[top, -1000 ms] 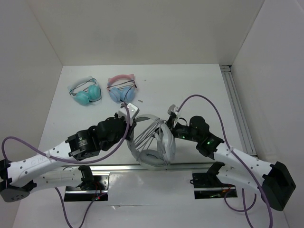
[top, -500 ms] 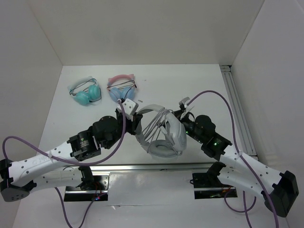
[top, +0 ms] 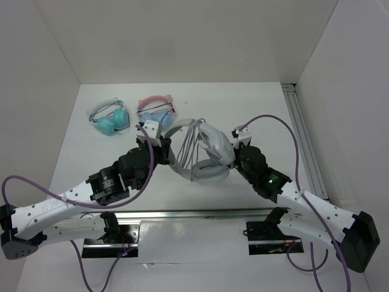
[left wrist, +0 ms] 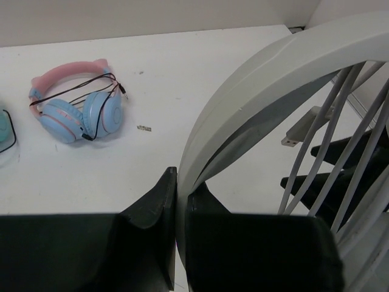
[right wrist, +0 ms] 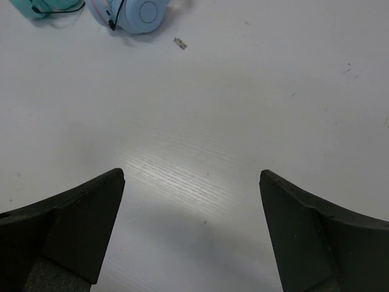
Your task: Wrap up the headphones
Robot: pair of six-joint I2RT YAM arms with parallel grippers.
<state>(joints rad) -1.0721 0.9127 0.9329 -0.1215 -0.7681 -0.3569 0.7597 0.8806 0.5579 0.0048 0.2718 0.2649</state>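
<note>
The light-grey headphones (top: 213, 143) hang tilted over the middle of the table, with the thin grey cable (top: 192, 145) running in several strands across the headband. My left gripper (top: 159, 146) is shut on the wide headband (left wrist: 255, 91), which is pinched edge-on between the black fingers (left wrist: 152, 207). The cable strands (left wrist: 340, 140) cross the arch to the right. My right gripper (right wrist: 191, 176) stands wide open over bare table with nothing between its fingers (right wrist: 85, 213). From above it sits just right of the ear cups (top: 209, 171), and its fingertips are hidden there.
A teal pair (top: 109, 120) and a pink-banded blue pair (top: 155, 115) lie at the back left. The blue pair (left wrist: 79, 109) is also in the left wrist view. A small scrap (right wrist: 180, 43) lies near them. A metal rail (top: 304, 146) runs along the right wall.
My left gripper has carried the headphones away from the near edge toward the table's middle. The right gripper's jaws have spread wide, and that arm has followed along.
</note>
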